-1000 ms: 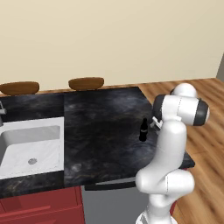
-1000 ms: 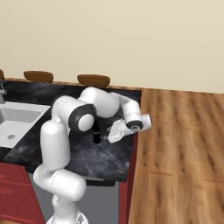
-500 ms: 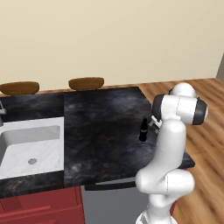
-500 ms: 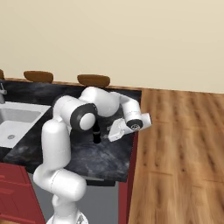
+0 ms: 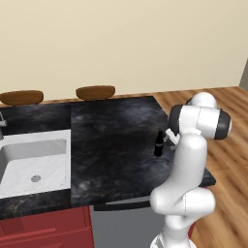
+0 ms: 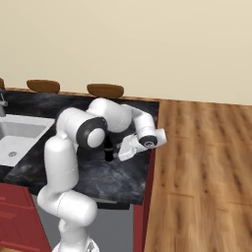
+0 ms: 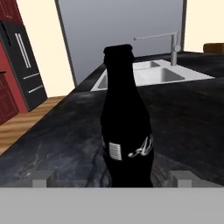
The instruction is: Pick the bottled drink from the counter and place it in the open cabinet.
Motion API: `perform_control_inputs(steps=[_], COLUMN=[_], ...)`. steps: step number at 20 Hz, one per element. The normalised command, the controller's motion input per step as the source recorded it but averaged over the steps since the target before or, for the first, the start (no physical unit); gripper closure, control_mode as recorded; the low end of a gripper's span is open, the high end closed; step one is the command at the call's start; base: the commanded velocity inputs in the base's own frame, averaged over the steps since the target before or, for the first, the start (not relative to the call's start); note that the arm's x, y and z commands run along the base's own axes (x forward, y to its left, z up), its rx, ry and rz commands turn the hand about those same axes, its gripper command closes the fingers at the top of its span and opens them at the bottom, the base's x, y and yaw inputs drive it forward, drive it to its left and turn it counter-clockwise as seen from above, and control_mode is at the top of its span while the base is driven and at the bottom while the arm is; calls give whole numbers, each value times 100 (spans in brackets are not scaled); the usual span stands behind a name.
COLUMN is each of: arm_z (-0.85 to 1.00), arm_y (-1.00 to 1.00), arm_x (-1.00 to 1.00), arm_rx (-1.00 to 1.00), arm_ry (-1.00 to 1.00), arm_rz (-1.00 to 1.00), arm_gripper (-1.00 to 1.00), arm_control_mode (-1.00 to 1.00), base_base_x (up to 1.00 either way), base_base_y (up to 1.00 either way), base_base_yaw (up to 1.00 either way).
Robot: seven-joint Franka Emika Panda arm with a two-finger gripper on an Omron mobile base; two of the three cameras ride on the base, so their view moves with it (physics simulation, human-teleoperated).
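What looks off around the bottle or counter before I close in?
Nothing stands out. The bottle stands upright on the counter, capless but with no spill showing around it. The open gripper sits level with it, one fingertip at each side.

bottled drink half hidden behind arm, sink cut by frame edge

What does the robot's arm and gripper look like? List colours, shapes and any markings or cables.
The arm is glossy white, built of rounded, tube-like segments with bulging elbows. Dark grey to black bands and end caps mark the joints. The gripper sits on a white, boxy hand behind a round dark cap. In the hand view its fingertips look like small grey square blocks. No loose cables or lettering can be made out.
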Motion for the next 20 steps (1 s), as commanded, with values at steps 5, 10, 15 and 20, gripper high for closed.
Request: perform_control_inputs(steps=[5, 10, 15, 20], arm_z=[0, 0, 0, 0], arm_y=[18, 16, 14, 14], arm_x=[-2, 0, 0, -3], arm_rx=[0, 0, 0, 0], arm_ry=[0, 0, 0, 0], arm_rz=[0, 0, 0, 0], arm_gripper=[-100, -100, -100, -100], arm_control_mode=[-100, -100, -100, -100], base_base_x=[0, 0, 0, 0], base_base_y=[0, 0, 0, 0], base_base_yaw=[0, 0, 0, 0])
